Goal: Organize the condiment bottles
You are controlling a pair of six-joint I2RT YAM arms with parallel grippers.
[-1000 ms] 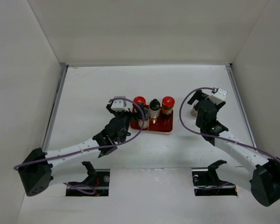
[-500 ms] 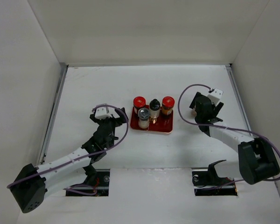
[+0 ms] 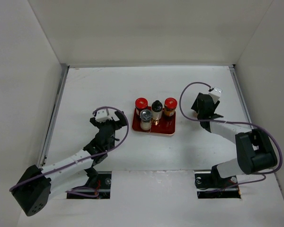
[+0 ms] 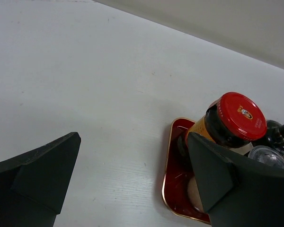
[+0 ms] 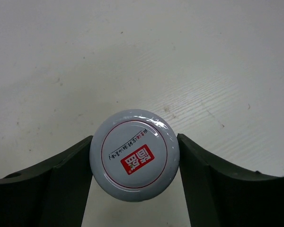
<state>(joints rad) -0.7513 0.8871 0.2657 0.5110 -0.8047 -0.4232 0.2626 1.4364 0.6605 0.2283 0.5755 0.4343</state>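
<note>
Four condiment bottles stand on the red tray [image 3: 166, 128]: two red-capped [image 3: 141, 102] [image 3: 170, 102], one black-capped [image 3: 156, 105] and one grey-capped [image 3: 146, 114]. My left gripper [image 3: 107, 125] is open and empty, just left of the tray. In the left wrist view it [image 4: 132, 142] faces the tray's left rim [image 4: 168, 189], with a red-capped bottle [image 4: 239, 116] behind its right finger. My right gripper [image 3: 197, 112] stands right of the tray. In the right wrist view it [image 5: 135, 158] is shut on a white-capped bottle [image 5: 135, 155] with a red label, which stands upright on the table.
White walls close in the table on the left, back and right. A metal rail [image 3: 56, 109] runs along the left edge. Purple cables loop over both wrists [image 3: 189, 90].
My left gripper has drawn back leftward from the tray, leaving the grey-capped bottle standing there. My right arm has folded in, its wrist staying over the white-capped bottle.
</note>
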